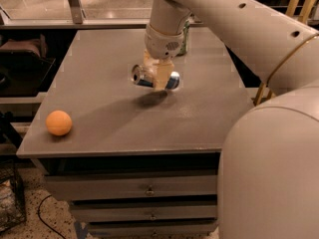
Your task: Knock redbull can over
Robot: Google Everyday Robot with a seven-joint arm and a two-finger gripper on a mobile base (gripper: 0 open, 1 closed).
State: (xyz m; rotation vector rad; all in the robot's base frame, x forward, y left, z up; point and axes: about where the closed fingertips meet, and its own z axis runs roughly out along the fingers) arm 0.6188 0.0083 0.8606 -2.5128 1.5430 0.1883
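1 redbull can (142, 77): on its side, between the opening jaws, which hang above mid-table (99, 123); shadow directly below jaws. Status: tipped, seemingly being released. 1 orange ball (59, 122): far left of jaws.

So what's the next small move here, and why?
Probably lower a little, then finish letting go. The claw hangs over the middle of the table, opening around the redbull can, which already lies sideways, its shadow apart beneath it, so it seems just off the surface.
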